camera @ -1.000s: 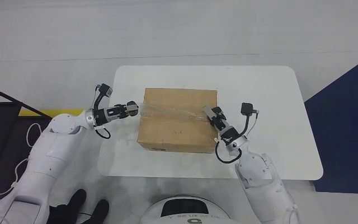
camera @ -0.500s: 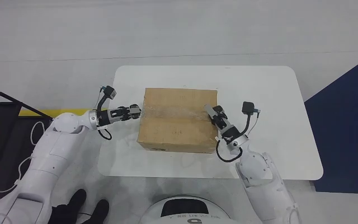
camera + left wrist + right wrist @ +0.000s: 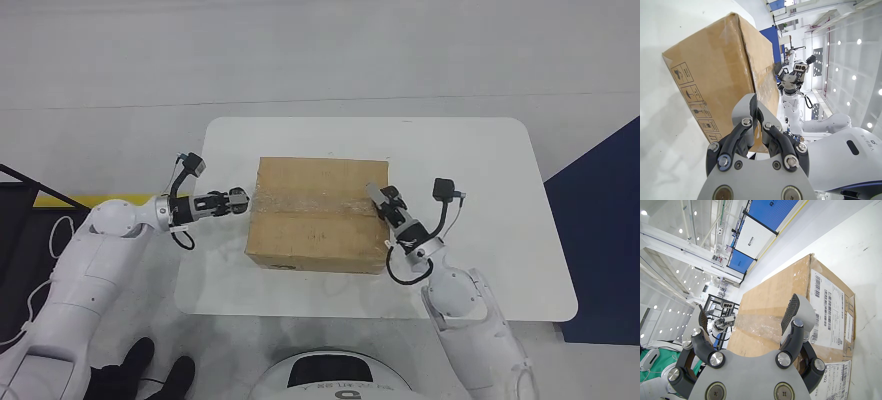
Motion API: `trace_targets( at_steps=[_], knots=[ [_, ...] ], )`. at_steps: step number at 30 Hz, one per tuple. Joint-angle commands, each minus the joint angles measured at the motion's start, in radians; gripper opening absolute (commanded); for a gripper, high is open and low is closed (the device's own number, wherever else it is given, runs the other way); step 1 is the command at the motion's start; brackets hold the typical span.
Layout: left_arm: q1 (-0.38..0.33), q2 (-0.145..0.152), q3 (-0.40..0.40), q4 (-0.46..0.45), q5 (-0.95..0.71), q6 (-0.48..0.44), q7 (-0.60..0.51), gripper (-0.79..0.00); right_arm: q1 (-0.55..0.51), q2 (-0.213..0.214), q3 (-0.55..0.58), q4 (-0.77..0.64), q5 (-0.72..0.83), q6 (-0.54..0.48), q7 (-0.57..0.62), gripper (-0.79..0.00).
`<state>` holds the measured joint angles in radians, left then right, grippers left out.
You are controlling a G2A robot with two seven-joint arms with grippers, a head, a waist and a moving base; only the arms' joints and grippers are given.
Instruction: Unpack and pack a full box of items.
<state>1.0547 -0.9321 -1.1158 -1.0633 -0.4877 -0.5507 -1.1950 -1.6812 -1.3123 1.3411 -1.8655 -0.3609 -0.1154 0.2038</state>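
A closed cardboard box (image 3: 315, 225) sits in the middle of the white table (image 3: 480, 160). Clear tape (image 3: 310, 198) runs across its top seam from left to right. My left gripper (image 3: 240, 196) is shut, with its tips at the box's left edge where the tape comes down; in the left wrist view the left gripper (image 3: 755, 102) touches the box (image 3: 715, 75) at that corner, and I cannot tell whether tape is pinched. My right gripper (image 3: 380, 195) is open over the right end of the seam. In its own view the right gripper (image 3: 746, 313) straddles the crinkled tape (image 3: 761, 325).
Bare table lies on all sides of the box, widest to the right. Shipping labels (image 3: 831, 306) cover the box's right side. A black rack (image 3: 15, 190) stands off the table's left side, and a blue panel (image 3: 610, 230) off its right.
My left gripper has shifted slightly toward the near side and drawn back a little from the box's left edge. My right gripper has crept slightly farther along the box's right end.
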Motion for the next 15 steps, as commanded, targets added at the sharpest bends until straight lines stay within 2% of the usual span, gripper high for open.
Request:
trace_targets(
  at_steps=[1, 5, 15],
  knots=[
    [0.003, 0.001, -0.005, -0.007, 0.003, 0.005, -0.003, -0.785, 0.002, 0.001, 0.000, 0.000, 0.001, 0.003, 0.003, 0.000],
    [0.006, 0.004, -0.012, -0.020, 0.024, 0.016, -0.003, -0.785, 0.004, 0.002, 0.001, 0.000, 0.000, 0.006, 0.005, 0.000],
    [0.020, 0.007, -0.016, -0.055, 0.146, 0.014, 0.083, -0.785, -0.009, 0.006, 0.014, -0.008, 0.002, 0.002, 0.003, 0.000]
  ],
)
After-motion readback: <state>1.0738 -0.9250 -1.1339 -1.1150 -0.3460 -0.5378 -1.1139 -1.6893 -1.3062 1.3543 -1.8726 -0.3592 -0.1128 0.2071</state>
